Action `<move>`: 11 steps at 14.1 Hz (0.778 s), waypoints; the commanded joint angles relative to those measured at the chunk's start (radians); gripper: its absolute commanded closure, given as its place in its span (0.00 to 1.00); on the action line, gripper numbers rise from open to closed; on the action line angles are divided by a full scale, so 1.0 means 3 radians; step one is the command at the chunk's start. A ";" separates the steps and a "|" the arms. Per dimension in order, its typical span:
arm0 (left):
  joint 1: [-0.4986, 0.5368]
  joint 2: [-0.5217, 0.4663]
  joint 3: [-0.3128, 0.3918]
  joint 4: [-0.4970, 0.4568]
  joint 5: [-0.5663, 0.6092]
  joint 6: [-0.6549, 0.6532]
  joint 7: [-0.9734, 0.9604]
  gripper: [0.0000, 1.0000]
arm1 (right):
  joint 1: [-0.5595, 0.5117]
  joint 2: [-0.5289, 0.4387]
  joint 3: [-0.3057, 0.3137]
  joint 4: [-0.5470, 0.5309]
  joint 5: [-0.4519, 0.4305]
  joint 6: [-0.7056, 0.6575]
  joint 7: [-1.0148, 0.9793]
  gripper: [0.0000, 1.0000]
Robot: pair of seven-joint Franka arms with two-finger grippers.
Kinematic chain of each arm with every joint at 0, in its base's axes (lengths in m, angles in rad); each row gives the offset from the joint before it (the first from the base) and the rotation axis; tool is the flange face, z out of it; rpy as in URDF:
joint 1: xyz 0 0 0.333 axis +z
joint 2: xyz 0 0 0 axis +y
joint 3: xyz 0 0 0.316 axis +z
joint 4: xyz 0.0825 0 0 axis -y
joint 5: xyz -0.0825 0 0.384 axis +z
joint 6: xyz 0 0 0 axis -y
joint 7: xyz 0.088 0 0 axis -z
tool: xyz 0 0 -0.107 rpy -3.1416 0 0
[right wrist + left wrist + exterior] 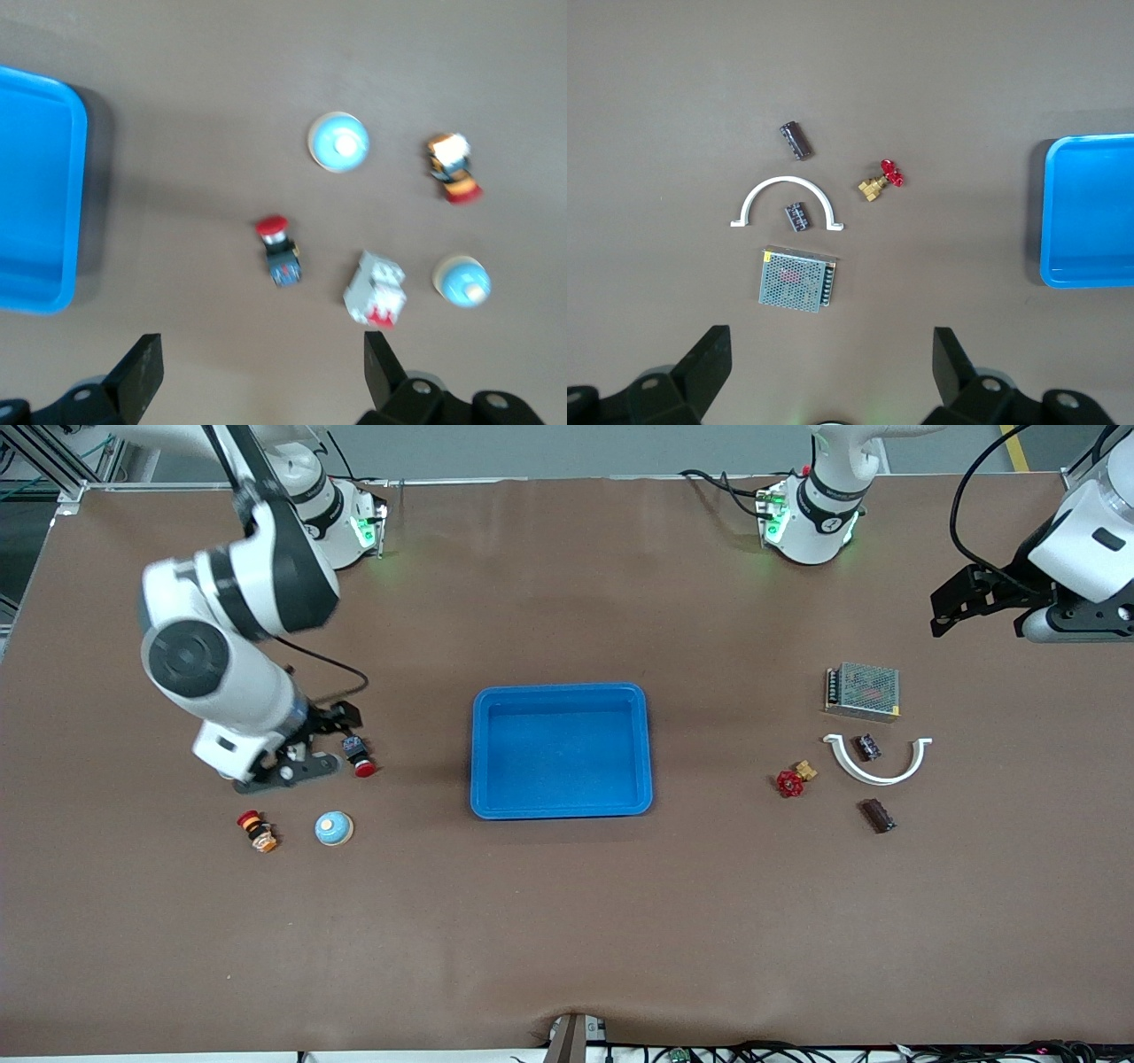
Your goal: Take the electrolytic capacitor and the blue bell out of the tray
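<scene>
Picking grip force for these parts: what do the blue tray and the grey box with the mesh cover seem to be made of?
The blue rectangular tray looks like moulded plastic: one even colour, rounded corners, soft sheen. The grey box with the mesh cover looks like bare sheet metal: dull silver, a perforated top; probably rigid.

Honestly, nothing here is readable. The silver mesh-covered metal power supply box (862,690) has a small yellow sticker at one corner, but whatever is printed on it is too tiny to make out. The white robot arm base ring (819,509) carries some dark lettering that I can't read either. No legible brand, number or sign on the blue plastic tray (561,809) or the small parts.
</scene>
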 commanded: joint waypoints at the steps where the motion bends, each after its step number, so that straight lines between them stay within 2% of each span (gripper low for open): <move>1: 0.0002 -0.0034 -0.0012 0.0005 -0.0032 -0.0036 0.0036 0.00 | -0.0086 -0.0448 0.0012 -0.0133 -0.0028 -0.0259 0.0050 0.00; 4: 0.0002 -0.0034 -0.0027 0.0005 -0.0017 -0.0036 0.0031 0.00 | -0.0305 -0.0801 0.0017 -0.0127 0.0008 -0.0479 -0.0001 0.00; 7: 0.0007 -0.0028 -0.0027 0.0005 -0.0016 -0.0036 0.0026 0.00 | -0.0505 -0.1017 -0.0008 -0.0117 0.0018 -0.0546 -0.0067 0.00; 9: 0.0007 -0.0034 -0.0027 0.0005 -0.0011 -0.0036 0.0026 0.00 | -0.0653 -0.1027 -0.0115 -0.0036 0.0120 -0.0546 -0.0403 0.00; 11: 0.0002 -0.0034 -0.0032 0.0005 -0.0011 -0.0036 0.0021 0.00 | -0.0781 -0.1012 -0.0278 0.0203 0.0258 -0.0632 -0.0477 0.00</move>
